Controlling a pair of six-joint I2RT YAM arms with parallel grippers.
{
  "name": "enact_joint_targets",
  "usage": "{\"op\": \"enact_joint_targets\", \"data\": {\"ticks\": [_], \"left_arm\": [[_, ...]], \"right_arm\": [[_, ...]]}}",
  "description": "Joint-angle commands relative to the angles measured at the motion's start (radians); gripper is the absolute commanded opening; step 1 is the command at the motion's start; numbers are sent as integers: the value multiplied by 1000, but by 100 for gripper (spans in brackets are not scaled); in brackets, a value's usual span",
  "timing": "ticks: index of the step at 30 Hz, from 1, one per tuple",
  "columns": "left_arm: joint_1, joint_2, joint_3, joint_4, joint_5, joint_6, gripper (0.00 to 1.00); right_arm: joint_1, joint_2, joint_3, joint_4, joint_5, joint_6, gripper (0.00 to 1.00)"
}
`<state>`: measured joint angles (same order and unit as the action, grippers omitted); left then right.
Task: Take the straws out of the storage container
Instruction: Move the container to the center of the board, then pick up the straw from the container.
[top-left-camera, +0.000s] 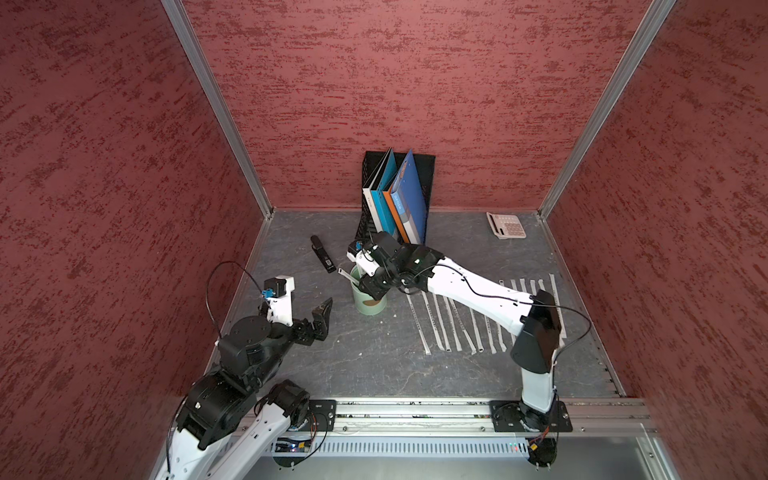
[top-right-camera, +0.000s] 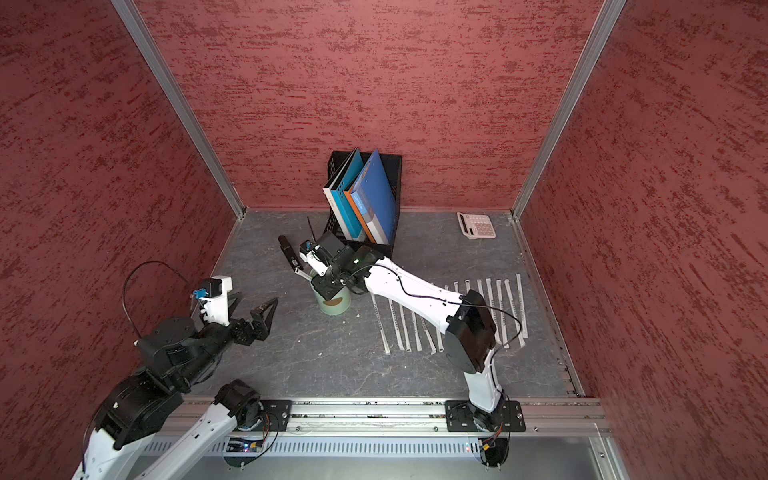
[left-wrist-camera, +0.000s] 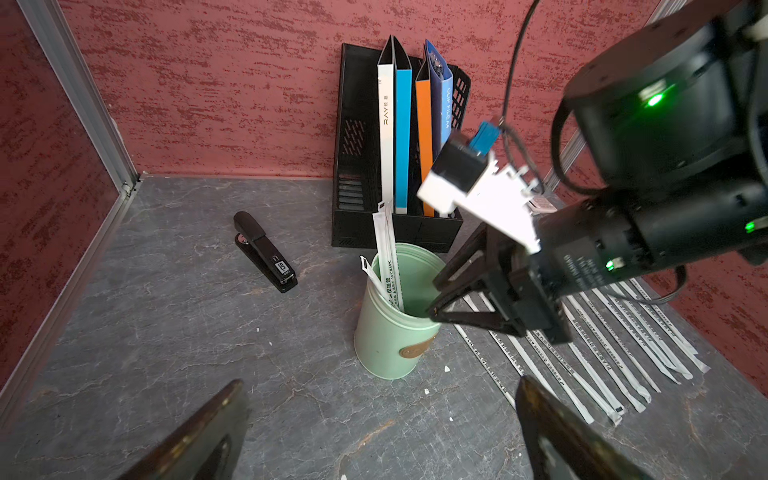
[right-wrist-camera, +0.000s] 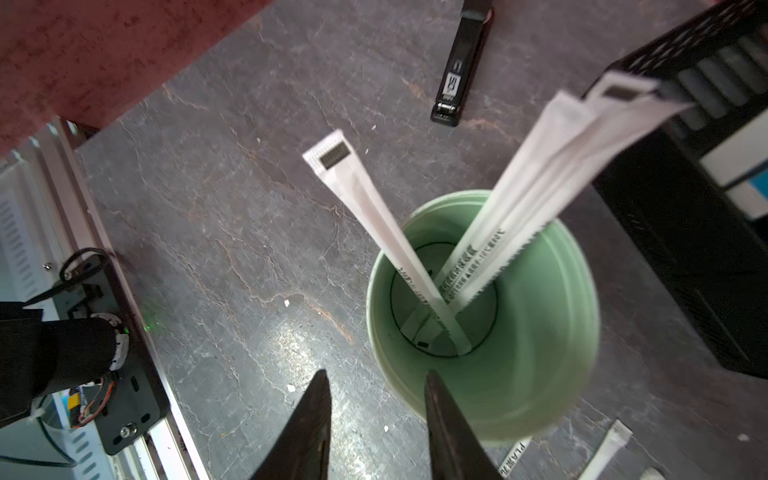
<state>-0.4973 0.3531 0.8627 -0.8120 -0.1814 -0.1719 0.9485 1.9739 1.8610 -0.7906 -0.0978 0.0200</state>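
**At the cup's rim, a few straws left to pull**

I have the right gripper (right-wrist-camera: 376, 374) at the rim of the storage container (right-wrist-camera: 540, 332). Its two fingers are part-way spread, with nothing between them. The mint cup stands upright near the centre of both top views, just in front of the black file rack (left-wrist-camera: 357, 166).

Only a few straws (right-wrist-camera: 519, 208) are left inside. One leans alone toward the upper left of the right wrist picture. A small bundle leans toward the upper right, its tips near the rack. A row of laid-out straws (left-wrist-camera: 631, 328) lies flat on the table, right of centre in the top views, so I judge the job well past halfway. The left gripper (top-right-camera: 255, 301) hangs at the lower left, spread wide and empty, apart from the cup.

The step in hand looks like lining up the next pick. The lone straw seems the cleaner target. I'd bring the fingers around its shaft above the rim, pinch, then lift straight up until its foot clears. The cup looks light, so a dragged lift could tip it.
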Motion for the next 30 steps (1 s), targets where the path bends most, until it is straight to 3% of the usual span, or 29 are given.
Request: {"op": "enact_joint_targets", "data": {"ticks": [1,18,21,24,30], "left_arm": [[10,-10,-13,3,-7,-12,99],[9,-7,-13,3,0,-12,99],[9,-8,-14,2,0,-11,100],[9,-8,-14,3,-1,-10,99],[9,-6,-15,4,0,-9,100]], "right_arm": [[13,19,70,44,8,-27,35],[24,207,255,39,12,-24,34],[24,225,277,37,24,-23,29],[23,231,288,37,36,-17,18],[23,187,275,51,58,-13,11]]}}
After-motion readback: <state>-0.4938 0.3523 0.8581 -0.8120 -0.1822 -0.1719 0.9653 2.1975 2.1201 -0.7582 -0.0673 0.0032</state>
